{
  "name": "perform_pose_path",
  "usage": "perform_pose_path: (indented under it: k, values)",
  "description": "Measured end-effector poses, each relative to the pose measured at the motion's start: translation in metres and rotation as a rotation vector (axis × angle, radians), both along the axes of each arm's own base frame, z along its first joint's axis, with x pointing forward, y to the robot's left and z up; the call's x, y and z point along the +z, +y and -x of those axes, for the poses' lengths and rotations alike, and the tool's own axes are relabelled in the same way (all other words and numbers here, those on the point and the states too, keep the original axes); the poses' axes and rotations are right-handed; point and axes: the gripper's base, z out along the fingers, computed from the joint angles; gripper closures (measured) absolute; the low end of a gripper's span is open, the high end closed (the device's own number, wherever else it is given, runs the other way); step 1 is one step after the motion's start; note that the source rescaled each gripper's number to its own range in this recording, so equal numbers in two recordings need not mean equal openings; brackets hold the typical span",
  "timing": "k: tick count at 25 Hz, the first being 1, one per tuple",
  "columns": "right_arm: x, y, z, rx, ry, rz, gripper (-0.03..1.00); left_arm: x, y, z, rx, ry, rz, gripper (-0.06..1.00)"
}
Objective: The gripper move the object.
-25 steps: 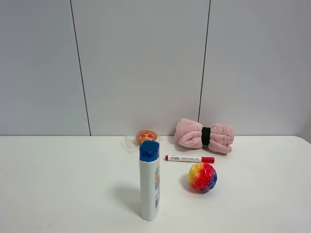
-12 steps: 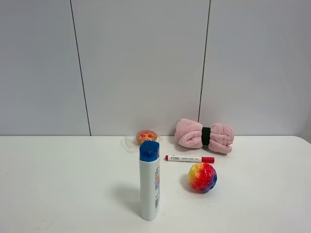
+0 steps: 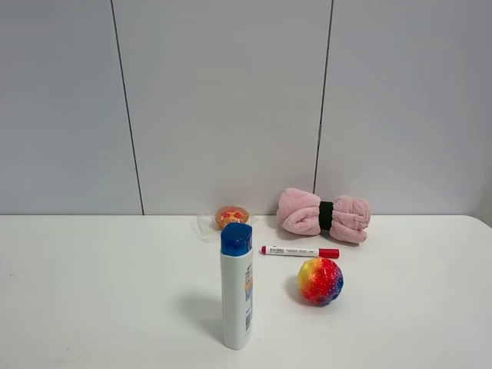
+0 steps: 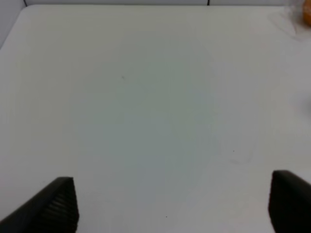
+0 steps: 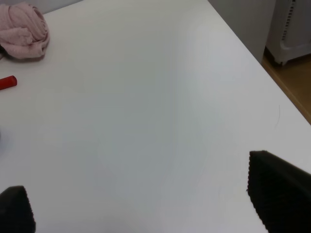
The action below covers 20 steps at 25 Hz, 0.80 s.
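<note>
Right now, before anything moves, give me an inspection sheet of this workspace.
Surface: white table, no spills seen.
Job's thing: slim white marker pen with red cap lying flat between the pink rolled towel and the rainbow ball, touching neither, ungrasped.
Clutter: upright white bottle with blue cap; small orange item in clear wrap by the wall.
Grippers: left gripper open over bare table; right gripper open, away from the pen.
Cables: nothing seen.
Surroundings: grey panelled wall; wooden floor past the table edge.
</note>
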Motion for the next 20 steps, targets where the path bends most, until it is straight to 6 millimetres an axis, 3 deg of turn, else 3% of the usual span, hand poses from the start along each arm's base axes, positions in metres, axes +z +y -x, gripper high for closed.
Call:
perform_pose_path:
  k: [20]
  values:
    - [0.0, 0.0, 0.0, 0.0, 0.0, 0.0, -0.03, 0.0, 0.0, 0.0, 0.0, 0.0, 0.0, -0.03]
